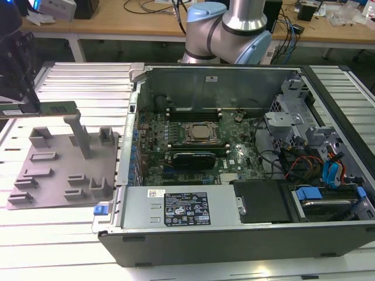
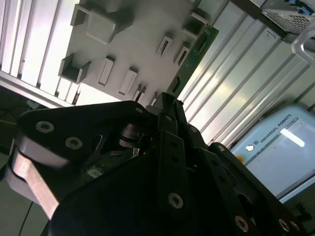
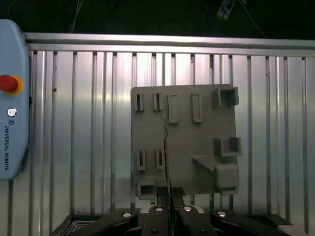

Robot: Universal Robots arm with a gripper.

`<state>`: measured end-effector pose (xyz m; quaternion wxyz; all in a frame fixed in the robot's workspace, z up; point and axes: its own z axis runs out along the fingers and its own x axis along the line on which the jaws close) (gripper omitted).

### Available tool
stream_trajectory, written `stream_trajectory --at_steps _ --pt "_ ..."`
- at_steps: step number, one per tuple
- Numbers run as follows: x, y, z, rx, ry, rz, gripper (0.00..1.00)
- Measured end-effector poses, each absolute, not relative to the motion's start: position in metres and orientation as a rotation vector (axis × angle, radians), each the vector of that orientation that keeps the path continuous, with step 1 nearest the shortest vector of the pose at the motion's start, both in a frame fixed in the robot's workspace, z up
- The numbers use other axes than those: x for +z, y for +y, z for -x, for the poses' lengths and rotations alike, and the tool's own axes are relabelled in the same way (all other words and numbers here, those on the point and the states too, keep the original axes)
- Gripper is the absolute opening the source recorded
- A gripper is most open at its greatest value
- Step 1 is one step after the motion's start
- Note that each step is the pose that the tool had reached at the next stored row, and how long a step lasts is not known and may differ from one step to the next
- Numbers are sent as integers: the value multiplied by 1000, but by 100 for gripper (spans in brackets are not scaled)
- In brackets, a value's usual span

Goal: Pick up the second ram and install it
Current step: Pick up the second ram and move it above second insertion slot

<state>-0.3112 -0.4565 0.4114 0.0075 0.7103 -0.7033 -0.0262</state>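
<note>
At the exterior view's left, the gripper (image 3: 170, 219), jaws clamped on the second ram (image 1: 58, 109), holds it over the grey holder tray (image 1: 58, 175); pick-up apparently done, with seating in the open computer case (image 1: 234, 234) not yet done.

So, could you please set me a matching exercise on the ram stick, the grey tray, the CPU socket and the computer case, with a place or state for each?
Things:
1. second ram
2. grey tray
3. CPU socket
4. computer case

Places or states:
A. open, its inside showing
B. on the motherboard, inside the case
C. gripped in the pincer, over the tray
D. flat on the ribbed table, beside the case

Pairs: 1-C, 2-D, 3-B, 4-A
</note>
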Motion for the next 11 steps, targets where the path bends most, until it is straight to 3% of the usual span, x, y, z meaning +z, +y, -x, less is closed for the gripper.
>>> stream_trajectory --at_steps 11 --pt "411 -457 280 -83 -2199 -2221 11"
